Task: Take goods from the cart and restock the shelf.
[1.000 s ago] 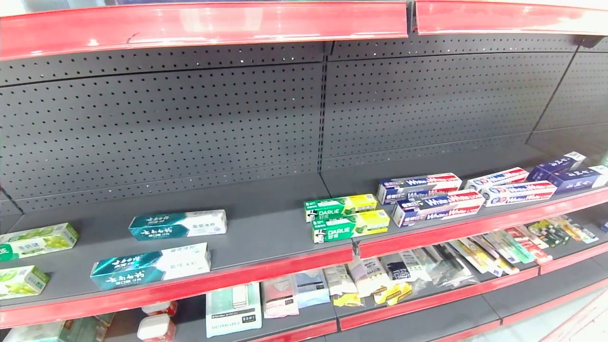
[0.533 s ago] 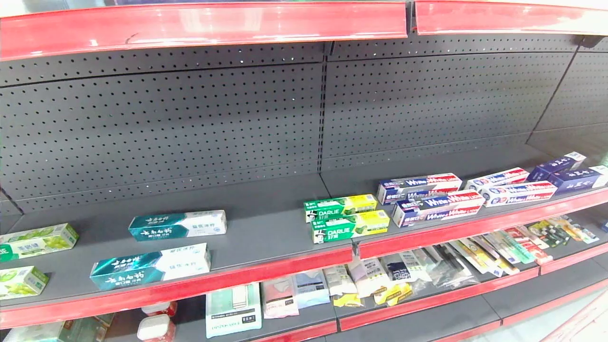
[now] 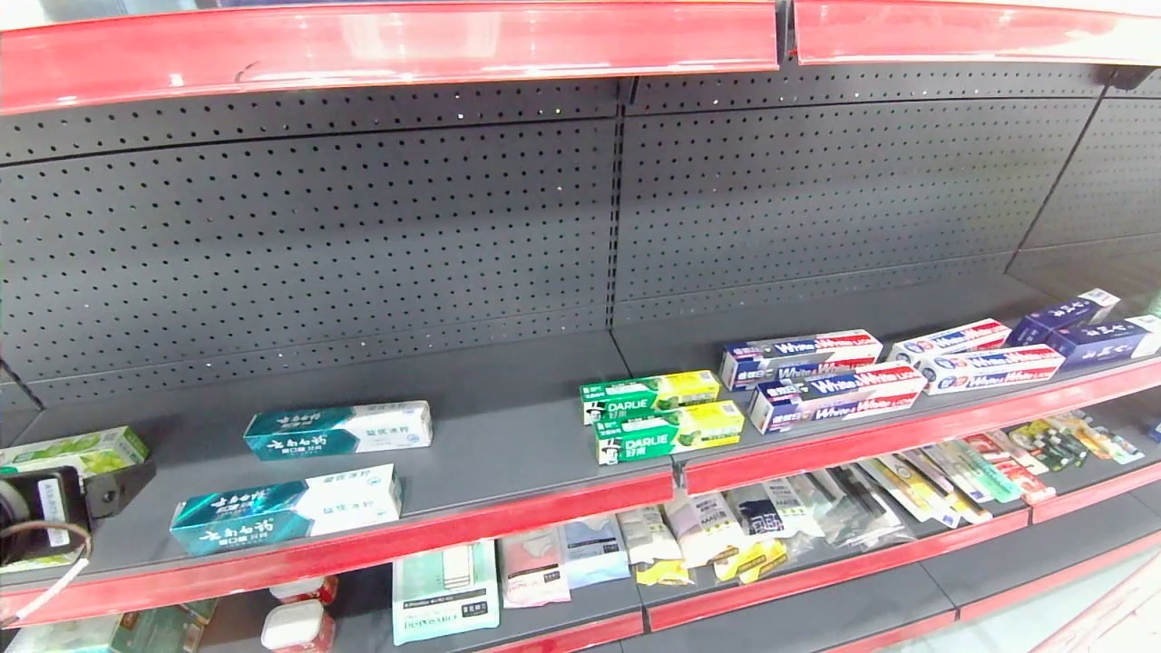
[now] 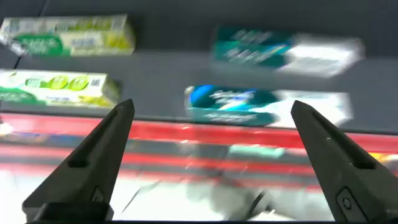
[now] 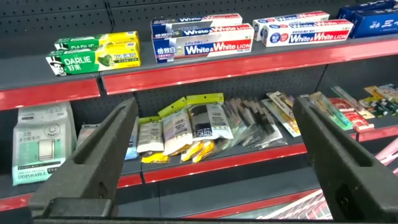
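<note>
The grey shelf (image 3: 508, 435) with a red front strip holds toothpaste boxes lying flat. Two teal-and-white boxes (image 3: 286, 508) lie left of centre, two green-and-yellow boxes (image 3: 667, 431) in the middle, and red-white-blue boxes (image 3: 834, 394) to the right. My left arm's black wrist (image 3: 54, 512) is at the far left, in front of the light green boxes (image 3: 82, 449). My left gripper (image 4: 211, 104) is open and holds nothing, facing the front teal box (image 4: 261, 106) and the light green boxes (image 4: 59, 90). My right gripper (image 5: 214, 101) is open with nothing in it, lower down before the shelf of hanging packets (image 5: 186, 130).
Dark blue boxes (image 3: 1084, 331) lie at the shelf's far right. A perforated back panel (image 3: 363, 227) rises behind, with another red-edged shelf (image 3: 390, 45) overhead. Below are sachets (image 3: 444, 589), small packets (image 3: 726, 531) and toothbrush packs (image 3: 961, 467). The shelf between the teal and green-and-yellow boxes is bare.
My left arm's wrist has come into the head view at the far left edge and now covers the front light green box. The goods on the shelf have not moved.
</note>
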Robot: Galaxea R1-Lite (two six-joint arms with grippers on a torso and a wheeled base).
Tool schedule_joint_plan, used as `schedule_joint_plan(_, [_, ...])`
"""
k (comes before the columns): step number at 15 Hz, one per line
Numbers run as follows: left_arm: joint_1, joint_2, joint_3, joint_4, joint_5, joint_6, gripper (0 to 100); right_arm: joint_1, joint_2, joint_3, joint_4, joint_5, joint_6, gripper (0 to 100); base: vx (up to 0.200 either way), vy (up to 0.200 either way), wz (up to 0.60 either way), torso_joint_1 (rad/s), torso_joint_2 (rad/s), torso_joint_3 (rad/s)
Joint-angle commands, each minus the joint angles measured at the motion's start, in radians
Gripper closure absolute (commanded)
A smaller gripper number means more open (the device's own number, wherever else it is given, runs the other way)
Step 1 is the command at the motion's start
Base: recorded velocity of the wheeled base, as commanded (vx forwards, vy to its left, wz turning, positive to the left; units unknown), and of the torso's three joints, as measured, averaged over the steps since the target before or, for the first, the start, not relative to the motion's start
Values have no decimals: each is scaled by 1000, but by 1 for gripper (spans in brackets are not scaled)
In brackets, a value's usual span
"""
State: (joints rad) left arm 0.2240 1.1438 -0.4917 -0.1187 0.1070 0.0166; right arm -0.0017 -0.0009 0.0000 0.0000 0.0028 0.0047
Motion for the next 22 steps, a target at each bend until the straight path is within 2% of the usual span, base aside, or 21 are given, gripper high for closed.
schedule_joint_plan(1, [58,231,-65,-7,-3,62,0,0,2,0,0,0,0,0,0,0,0,0,0,0])
schedule_joint_plan(3, [69,234,-82,8,5,163,0,0,1,0,0,0,0,0,0,0,0,0,0,0])
schedule_joint_plan(5, [152,235,-130,62,10,321,0,0,1,0,0,0,0,0,0,0,0,0,0,0])
schedule_joint_plan(6, [152,235,-130,62,10,321,0,0,1,0,0,0,0,0,0,0,0,0,0,0])
schedule_joint_plan(7, [210,257,-169,111,11,390,0,0,1,0,0,0,0,0,0,0,0,0,0,0])
schedule_joint_plan(11, [291,352,-160,106,10,379,0,0,1,0,0,0,0,0,0,0,0,0,0,0])
schedule_joint_plan(22, [291,458,-148,57,5,376,0,0,1,0,0,0,0,0,0,0,0,0,0,0])
